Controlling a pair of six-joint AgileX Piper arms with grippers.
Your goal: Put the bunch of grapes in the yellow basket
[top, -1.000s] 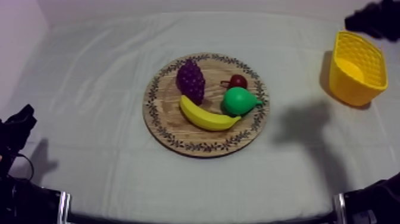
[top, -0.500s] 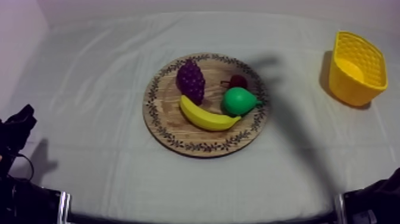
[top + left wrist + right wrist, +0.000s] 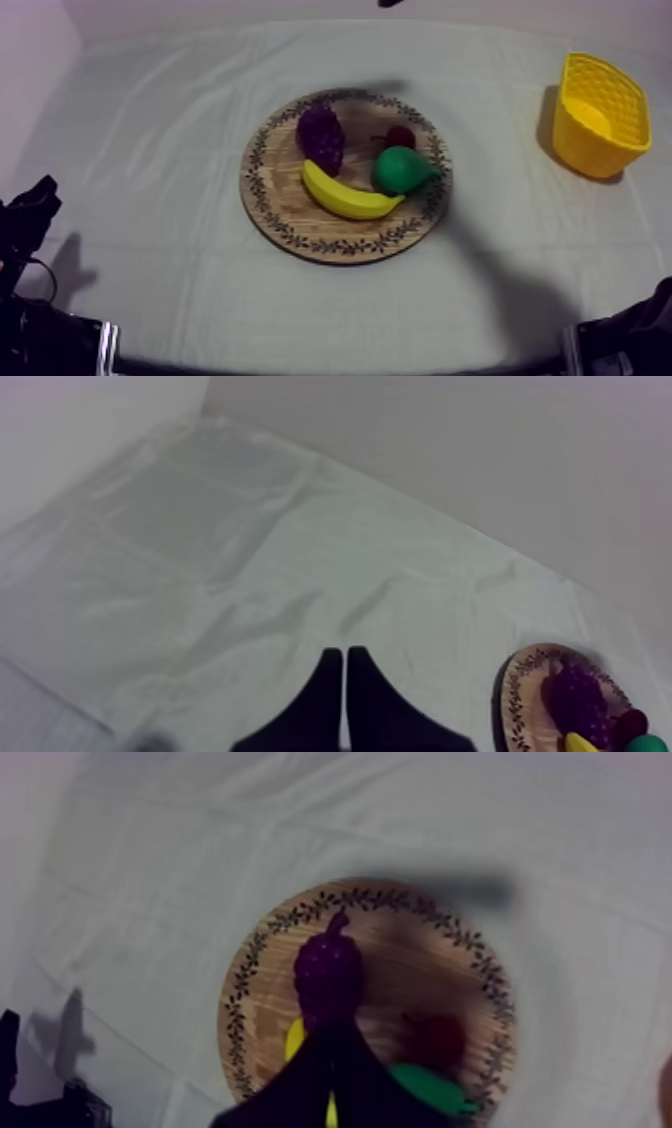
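Observation:
The purple bunch of grapes (image 3: 321, 136) lies on the upper left part of the round wooden board (image 3: 290, 225), beside the banana (image 3: 347, 198), the green pear (image 3: 402, 169) and a small red fruit (image 3: 400, 136). The yellow basket (image 3: 600, 112) stands at the far right. My right gripper (image 3: 335, 1031) hangs high over the board, shut into a narrow wedge, its tip just short of the grapes (image 3: 328, 972); a bit of that arm (image 3: 390, 3) shows at the table's far edge. My left gripper (image 3: 345, 652) is shut on nothing, resting at the left (image 3: 30, 212).
The board (image 3: 470, 952) sits mid-table with open cloth all round it. The basket is upright, its opening facing up. The arms' bases (image 3: 50, 340) are at the table's near corners. The right arm's shadow falls across the board's far rim.
My right arm has swung left from above the basket to over the board. Its shadow moved from the cloth onto the board's far rim. The left arm and the fruit stayed put.

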